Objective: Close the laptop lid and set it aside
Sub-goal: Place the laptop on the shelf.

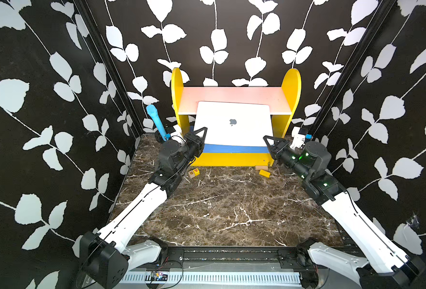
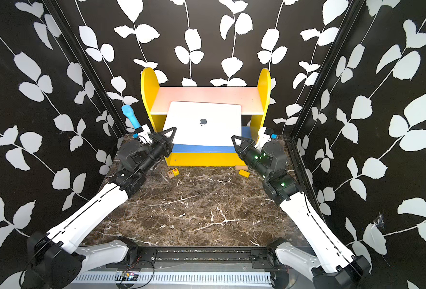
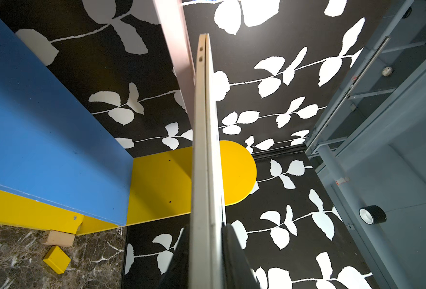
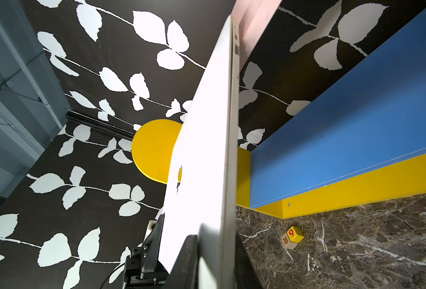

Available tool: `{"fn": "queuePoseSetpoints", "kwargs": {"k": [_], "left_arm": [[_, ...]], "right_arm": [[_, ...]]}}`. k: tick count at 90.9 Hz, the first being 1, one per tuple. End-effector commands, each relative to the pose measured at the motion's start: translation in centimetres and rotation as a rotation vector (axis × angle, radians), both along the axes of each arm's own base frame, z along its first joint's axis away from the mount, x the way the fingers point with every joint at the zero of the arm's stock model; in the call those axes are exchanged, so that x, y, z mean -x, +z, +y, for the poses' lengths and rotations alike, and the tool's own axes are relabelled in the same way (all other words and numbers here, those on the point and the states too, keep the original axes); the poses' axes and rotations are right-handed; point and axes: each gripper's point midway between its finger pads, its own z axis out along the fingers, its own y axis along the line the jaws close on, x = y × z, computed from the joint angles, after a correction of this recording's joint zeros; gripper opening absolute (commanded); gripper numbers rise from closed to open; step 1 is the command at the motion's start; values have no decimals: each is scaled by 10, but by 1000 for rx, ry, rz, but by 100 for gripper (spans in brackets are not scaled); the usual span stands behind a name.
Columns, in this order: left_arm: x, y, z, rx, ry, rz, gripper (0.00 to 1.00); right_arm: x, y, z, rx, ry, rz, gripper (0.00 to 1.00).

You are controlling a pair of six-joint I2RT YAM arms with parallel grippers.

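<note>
Worktop: the marbled worktop [image 1: 232,212] lay open in front of the shelf and looked the likely place to set the laptop down.
Loose blocks: a lettered cube [image 1: 193,172], a yellow block [image 1: 264,173] and a wooden block [image 1: 261,167] sat just in front of the shelf's base. They were best avoided when lowering.
Left gripper: the left gripper [image 1: 201,132] was narrowed onto the laptop's near left corner, one finger above and one below.
Right gripper: the right gripper [image 1: 268,140] was clamped the same way on the near right corner.
Laptop: the silver-white laptop [image 1: 234,125] was held off the blue lower shelf [image 1: 232,149] with clear space beneath it.
Lid: the lid [image 2: 203,122] was down with its logo face up. The left wrist view showed the two halves meeting in a thin seam.
Upper board: the laptop's far edge was right by the pinkish upper board [image 1: 234,100]. Whether they touched could not be told.
Step in hand: closing looked done, and carrying the laptop aside remained.
Doing it well: draw both arms back together at one height so the thin corner grips do not twist. Clear the board and the yellow side panels [image 1: 290,100] before lowering, then set it flat, away from the blocks.
</note>
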Motion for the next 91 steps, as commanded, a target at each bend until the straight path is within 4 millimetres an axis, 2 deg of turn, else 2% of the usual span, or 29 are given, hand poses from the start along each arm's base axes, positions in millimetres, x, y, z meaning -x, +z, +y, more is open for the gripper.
{"fn": "queuePoseSetpoints", "kwargs": {"k": [1,31,44,47,53,79,91], "left_arm": [[23,11,-41,-109,-208,-109,14],[1,14,-32,-118,-172,-73,33],[-8,11,-28,-126,-156,-55,37],[-10,11,-27,-128,-153,-51,38],[-13,11,-25,-127,-150,-46,38],[-27,23,-26,-132,-152,-54,43],[-32,30,-29,-131,-162,-61,49]], "right_arm": [[42,36,51,18,342,-176,0],[15,48,46,1,320,-154,0],[2,41,44,-5,309,-123,0],[1,51,43,-12,305,-142,0],[-3,51,42,-19,305,-136,0],[-21,49,35,-23,279,-115,0],[-29,47,29,-20,260,-102,0]]}}
